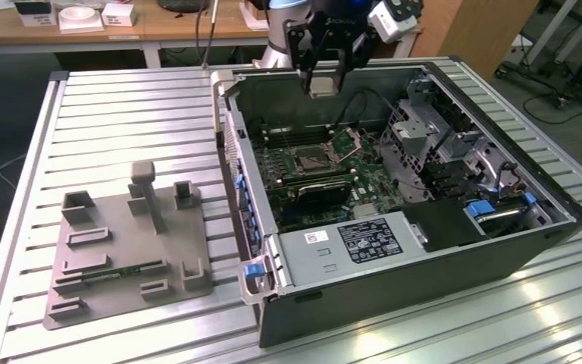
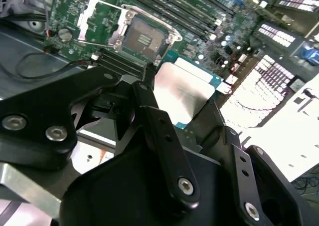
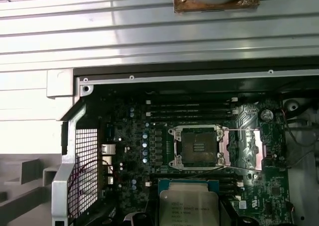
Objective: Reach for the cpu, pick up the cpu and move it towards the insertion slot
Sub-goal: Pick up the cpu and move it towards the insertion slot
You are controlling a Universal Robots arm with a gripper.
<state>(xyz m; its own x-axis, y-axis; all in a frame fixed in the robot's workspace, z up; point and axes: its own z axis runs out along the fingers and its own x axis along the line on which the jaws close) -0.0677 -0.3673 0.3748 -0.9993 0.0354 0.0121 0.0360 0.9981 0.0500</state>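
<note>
**CPU held above the open computer case**

At the exterior view's left, a grey moulded fixture tray [image 1: 129,250] with upright posts and shallow pockets lies on the ribbed metal surface [image 1: 119,114]. A narrow green memory stick [image 1: 119,273] rests in one of its pockets.

Toward the middle stands the open computer case [image 1: 402,189], its side panel off and the green motherboard [image 1: 311,174] exposed. On that board sits the insertion slot [image 1: 306,161], a square socket with a dull metal frame and a dark centre; its load plate [image 1: 350,141] is flipped up on the side toward the exterior view's right. In the first wrist view the slot [image 3: 197,146] lies open, with the plate [image 3: 246,146] folded out just beside it and long memory slots [image 3: 192,106] running along the board near it.

Above the case's far wall hangs the black tool [image 1: 323,85], clenched on the cpu [image 1: 323,87], which it holds by two opposite edges, well above the board and apart from the slot. In the second wrist view the fingers [image 2: 159,131] flank the cpu [image 2: 182,94], whose silvery top faces the camera, with the slot [image 2: 144,36] beyond it. In the first wrist view the cpu [image 3: 188,206] shows near the socket.

Farther to the exterior view's right, a metal drive cage [image 1: 423,129] fills the case's corner, and a labelled power supply [image 1: 362,239] lies along the case's near side.
</note>
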